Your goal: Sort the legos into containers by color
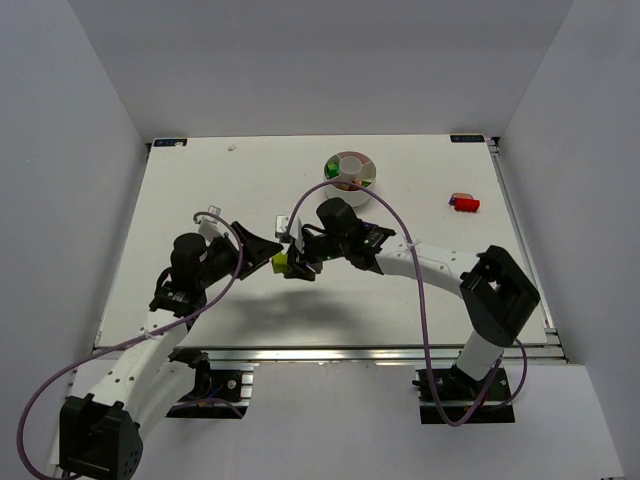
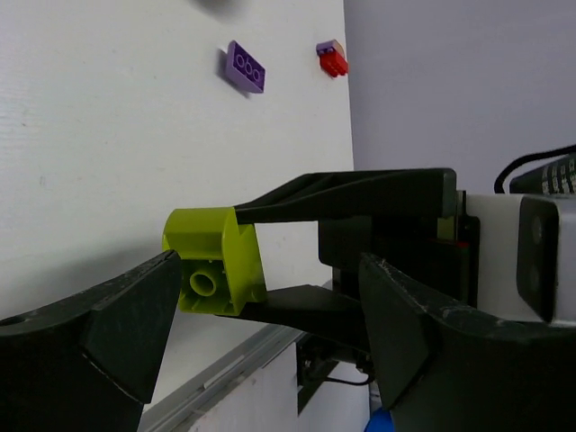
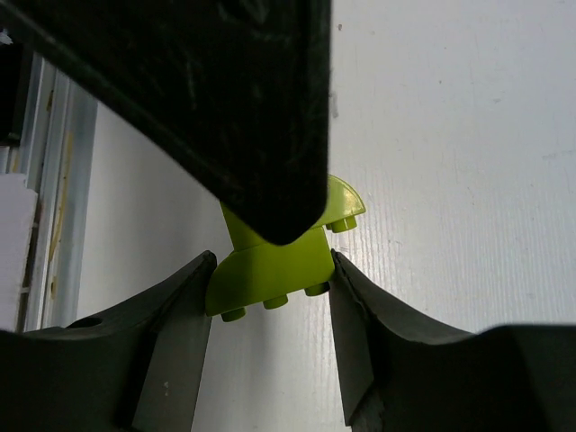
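right gripper (image 3: 270,270): jaws being clamped on yellow-green lego (image 3: 268,256), bound for dish (image 1: 365,160) at 1 o'clock
left gripper (image 2: 270,261): jaws wide open but closing, handoff likely

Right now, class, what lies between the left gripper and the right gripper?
The yellow-green lego, pinched in the right gripper's fingers, with the open left gripper close beside it; the left wrist view shows it best.

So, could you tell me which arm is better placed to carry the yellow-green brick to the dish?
The right. Its tool is shut on the yellow-green brick, while the left tool stands wide open, gripping nothing. The white dish also lies just beyond the right arm.
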